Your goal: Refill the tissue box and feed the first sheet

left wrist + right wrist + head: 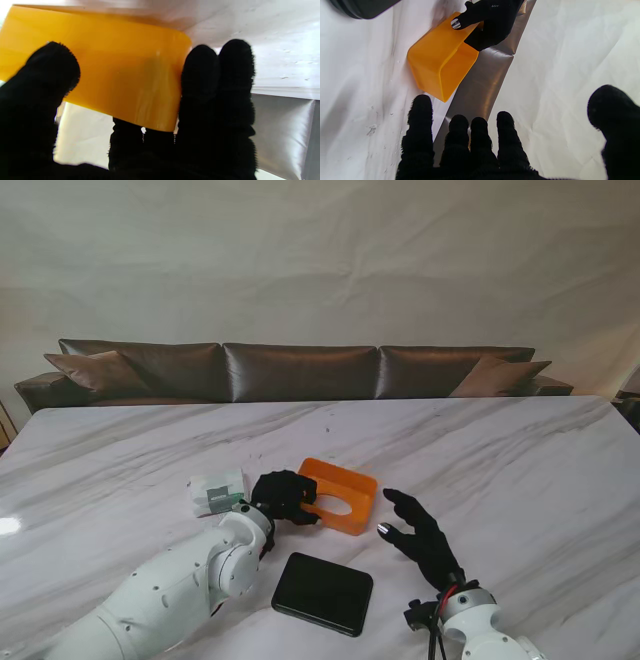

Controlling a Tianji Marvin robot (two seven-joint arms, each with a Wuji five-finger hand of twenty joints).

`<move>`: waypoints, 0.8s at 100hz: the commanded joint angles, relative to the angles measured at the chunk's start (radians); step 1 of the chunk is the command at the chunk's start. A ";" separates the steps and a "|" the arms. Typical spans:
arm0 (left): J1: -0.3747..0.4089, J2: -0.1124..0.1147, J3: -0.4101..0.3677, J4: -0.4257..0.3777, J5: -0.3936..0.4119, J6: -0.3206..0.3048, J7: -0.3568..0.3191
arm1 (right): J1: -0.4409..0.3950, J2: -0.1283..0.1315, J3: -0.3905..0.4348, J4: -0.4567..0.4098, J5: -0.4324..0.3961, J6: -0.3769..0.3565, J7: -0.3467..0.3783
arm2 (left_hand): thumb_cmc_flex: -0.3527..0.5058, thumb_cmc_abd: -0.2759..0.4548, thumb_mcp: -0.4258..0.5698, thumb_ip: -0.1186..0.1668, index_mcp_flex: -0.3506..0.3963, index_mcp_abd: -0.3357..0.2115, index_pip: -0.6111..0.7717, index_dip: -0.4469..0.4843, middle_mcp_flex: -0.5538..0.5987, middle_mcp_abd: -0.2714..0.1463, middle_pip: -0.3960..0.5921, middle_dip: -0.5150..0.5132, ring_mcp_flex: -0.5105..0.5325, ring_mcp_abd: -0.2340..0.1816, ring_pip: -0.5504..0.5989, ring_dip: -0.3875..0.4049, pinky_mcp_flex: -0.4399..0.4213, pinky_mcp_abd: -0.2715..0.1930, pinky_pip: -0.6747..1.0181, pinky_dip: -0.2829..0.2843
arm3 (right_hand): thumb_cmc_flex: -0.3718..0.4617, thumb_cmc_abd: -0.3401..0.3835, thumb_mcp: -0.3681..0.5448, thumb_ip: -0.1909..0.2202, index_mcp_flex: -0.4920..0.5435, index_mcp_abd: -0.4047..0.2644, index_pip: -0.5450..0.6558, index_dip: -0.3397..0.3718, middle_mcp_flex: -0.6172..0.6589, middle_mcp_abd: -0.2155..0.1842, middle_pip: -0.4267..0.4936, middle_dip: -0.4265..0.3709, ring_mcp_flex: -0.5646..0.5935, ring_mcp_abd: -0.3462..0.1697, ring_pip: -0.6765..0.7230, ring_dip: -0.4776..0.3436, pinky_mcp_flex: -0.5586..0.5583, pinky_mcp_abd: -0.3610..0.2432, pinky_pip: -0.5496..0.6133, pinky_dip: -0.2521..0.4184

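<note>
Left hand [285,496] grips the left end of the orange tissue box shell [340,494] at frame centre, right hand [420,535] spread empty nearby; shell looks rigid, light, probably slick—hold by end walls.

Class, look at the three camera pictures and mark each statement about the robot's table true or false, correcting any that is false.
1. The left hand grips the orange tissue box cover. True.
2. The right hand holds the tissue pack. False: it holds nothing, with fingers spread, to the right of the cover.
3. The tissue pack lies to the left of the cover. True.
4. The black base lies farther from the robot than the cover. False: it lies nearer, between the two arms.
5. The cover has an oval opening in its top face. True.
</note>
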 commanded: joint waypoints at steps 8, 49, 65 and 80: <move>0.014 -0.001 -0.010 -0.017 -0.006 -0.003 -0.018 | 0.000 -0.005 -0.008 -0.002 0.000 0.002 0.003 | -0.035 0.028 -0.021 -0.026 -0.015 -0.021 -0.016 -0.026 -0.020 0.026 -0.013 -0.017 0.008 0.078 0.012 -0.001 0.016 -0.076 0.923 -0.017 | 0.001 -0.014 -0.021 0.003 0.022 -0.049 0.002 0.008 0.030 -0.013 0.012 0.026 0.014 -0.008 0.012 0.008 0.010 0.014 0.027 -0.009; 0.068 0.020 -0.062 -0.112 -0.014 0.008 -0.072 | 0.008 -0.005 -0.014 -0.001 0.005 0.014 0.008 | -0.021 0.047 -0.052 -0.032 0.004 -0.022 -0.013 -0.059 0.000 0.037 -0.005 -0.033 0.061 0.047 0.091 0.003 0.023 -0.122 0.981 -0.014 | -0.001 -0.017 -0.016 0.001 0.028 -0.052 0.002 0.011 0.035 -0.014 0.006 0.025 0.013 -0.006 0.011 0.008 0.008 0.018 0.028 -0.012; 0.117 0.036 -0.123 -0.192 -0.015 0.020 -0.096 | 0.007 -0.005 -0.015 -0.007 0.000 0.015 0.007 | -0.012 0.090 -0.091 -0.015 -0.034 -0.009 -0.038 -0.081 -0.053 0.039 -0.028 -0.041 0.019 0.052 0.082 0.008 0.018 -0.116 0.950 -0.034 | -0.002 -0.018 -0.015 0.001 0.030 -0.056 0.001 0.012 0.038 -0.015 0.005 0.024 0.015 -0.005 0.011 0.008 0.008 0.018 0.029 -0.013; 0.196 0.053 -0.230 -0.302 0.007 0.062 -0.098 | 0.003 -0.004 -0.013 -0.013 -0.009 0.016 0.005 | 0.004 0.147 -0.146 0.015 -0.099 0.014 -0.081 -0.083 -0.135 0.042 -0.060 -0.047 -0.077 0.069 0.037 0.035 0.007 -0.110 0.890 -0.065 | -0.003 -0.018 -0.013 0.000 0.031 -0.055 -0.001 0.013 0.040 -0.016 0.004 0.024 0.015 -0.004 0.011 0.008 0.008 0.019 0.029 -0.013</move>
